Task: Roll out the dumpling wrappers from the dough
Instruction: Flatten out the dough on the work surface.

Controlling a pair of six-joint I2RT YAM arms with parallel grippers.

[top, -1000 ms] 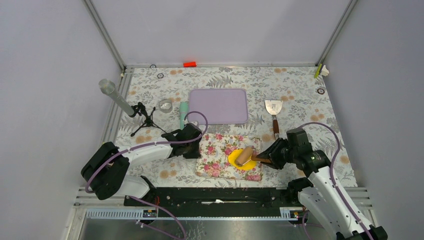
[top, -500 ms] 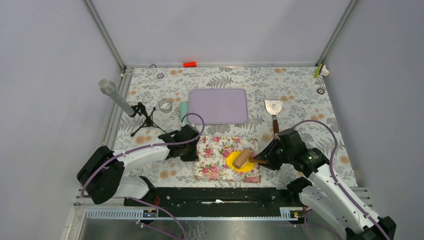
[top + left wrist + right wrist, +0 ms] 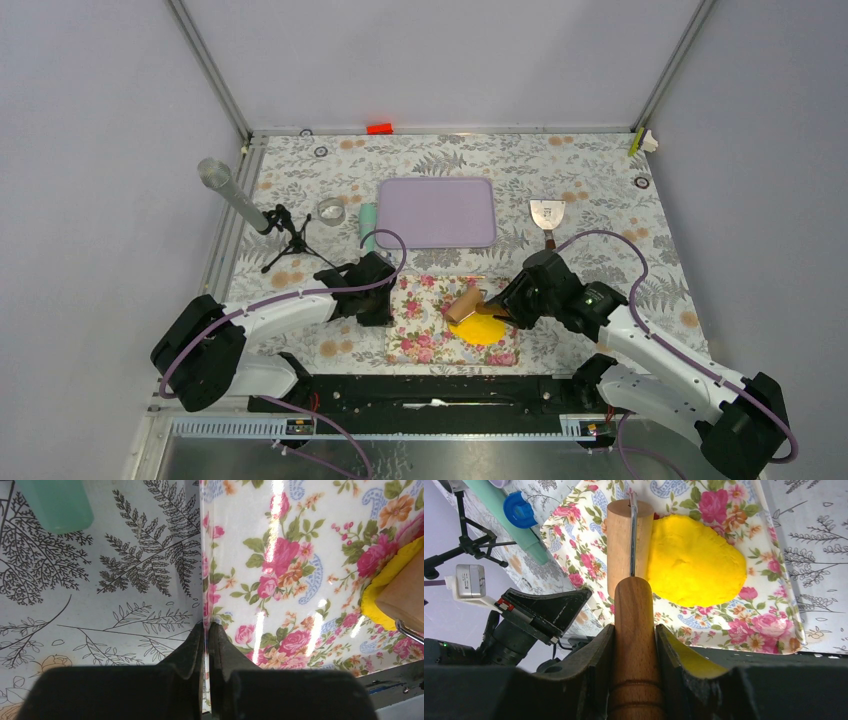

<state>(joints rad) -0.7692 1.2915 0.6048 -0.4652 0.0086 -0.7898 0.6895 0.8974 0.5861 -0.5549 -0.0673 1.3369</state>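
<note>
The dough is a flattened yellow sheet on the floral mat; it also shows in the right wrist view and at the left wrist view's right edge. My right gripper is shut on the wooden roller's handle; the roller's barrel lies at the dough's left edge, shown too in the right wrist view. My left gripper is shut on the floral mat's left edge. No small round wrapper discs are in view.
A lilac tray lies behind the mat. A metal scraper lies to its right. A mint tube, a clear ring and a small tripod with a grey cylinder stand at the left.
My right gripper has pushed the roller leftward and away across the dough to its left edge. The floral mat has shifted slightly left. My left gripper stays on the mat's edge.
</note>
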